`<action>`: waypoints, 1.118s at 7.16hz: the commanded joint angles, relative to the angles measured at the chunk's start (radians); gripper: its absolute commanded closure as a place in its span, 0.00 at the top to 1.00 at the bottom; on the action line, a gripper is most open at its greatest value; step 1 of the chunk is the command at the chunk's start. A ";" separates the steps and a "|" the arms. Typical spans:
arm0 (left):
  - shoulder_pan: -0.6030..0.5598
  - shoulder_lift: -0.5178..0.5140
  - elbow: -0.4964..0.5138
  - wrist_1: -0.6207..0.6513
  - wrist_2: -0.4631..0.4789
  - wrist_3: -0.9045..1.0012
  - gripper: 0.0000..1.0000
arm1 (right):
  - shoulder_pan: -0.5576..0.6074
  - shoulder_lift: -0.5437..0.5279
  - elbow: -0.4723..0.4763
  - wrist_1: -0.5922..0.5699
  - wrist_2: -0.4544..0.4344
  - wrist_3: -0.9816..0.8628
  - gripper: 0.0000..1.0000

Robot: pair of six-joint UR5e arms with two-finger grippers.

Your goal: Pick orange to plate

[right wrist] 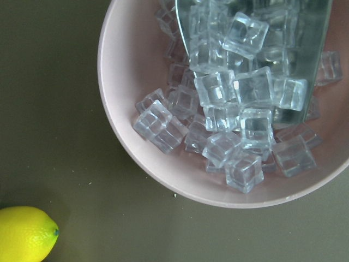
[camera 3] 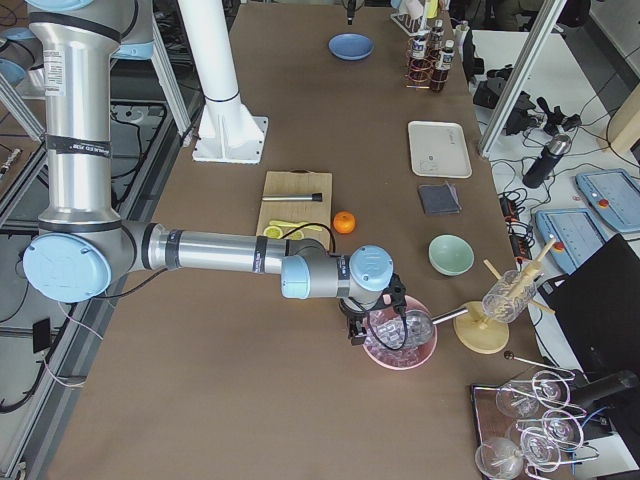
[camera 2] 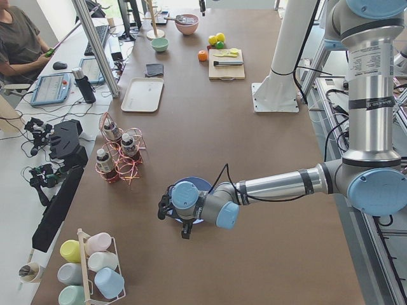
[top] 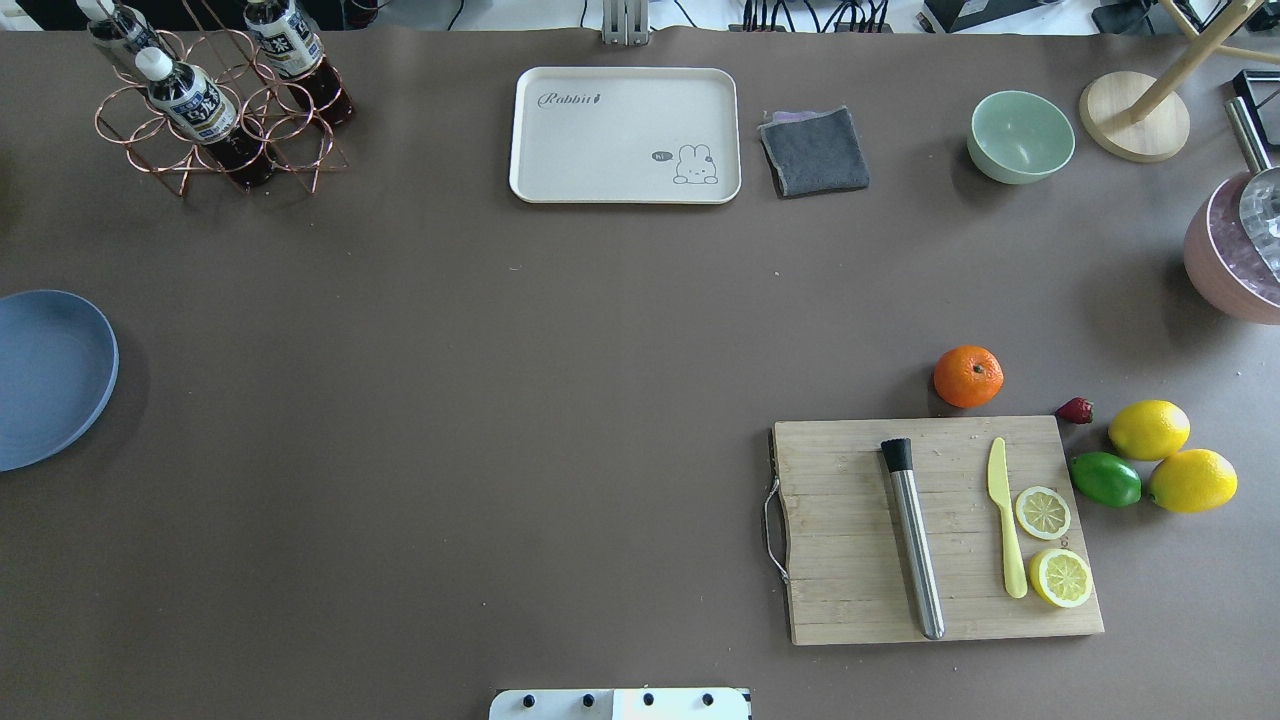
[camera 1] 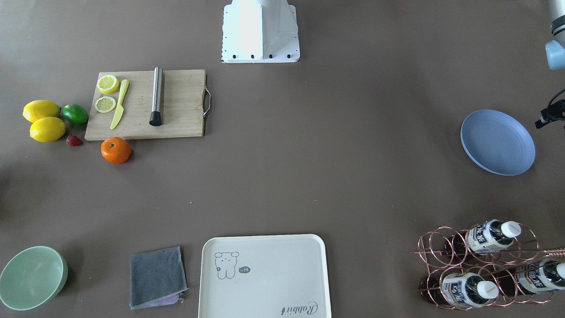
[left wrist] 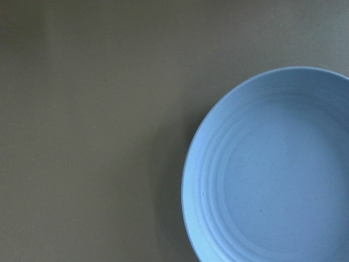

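Ringed plate (left wrist: 272, 174) sits apart from round orange (camera 1: 116, 150).

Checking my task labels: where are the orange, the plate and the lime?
orange (top: 968, 376), overhead exterior view, centre of peel.
plate (camera 1: 497, 142), exterior front-facing view, bare centre.
lime (top: 1105, 479), overhead exterior view, middle of skin.

**Overhead view, with the board (top: 850, 520) as our landmark.** On it we see a steel rod (top: 915, 545), a yellow knife (top: 1005, 515) and two lemon slices (top: 1043, 512), the knife lying between rod and slices. Just off its right edge we find a lime (top: 1105, 479) and two lemons (top: 1148, 429), with a strawberry (top: 1075, 410) by its far right corner. Well beyond its far edge we note a tray (top: 600, 150), a grey cloth (top: 814, 152) and a green bowl (top: 1020, 136). Farther right sits a pink bowl (top: 1220, 280) of ice cubes (right wrist: 234, 103), and far to the left a wire rack (top: 200, 150) of bottles (top: 185, 95).
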 commanded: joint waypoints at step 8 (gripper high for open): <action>0.075 -0.056 0.128 -0.092 0.015 -0.017 0.91 | -0.015 -0.002 -0.006 0.005 0.063 -0.011 1.00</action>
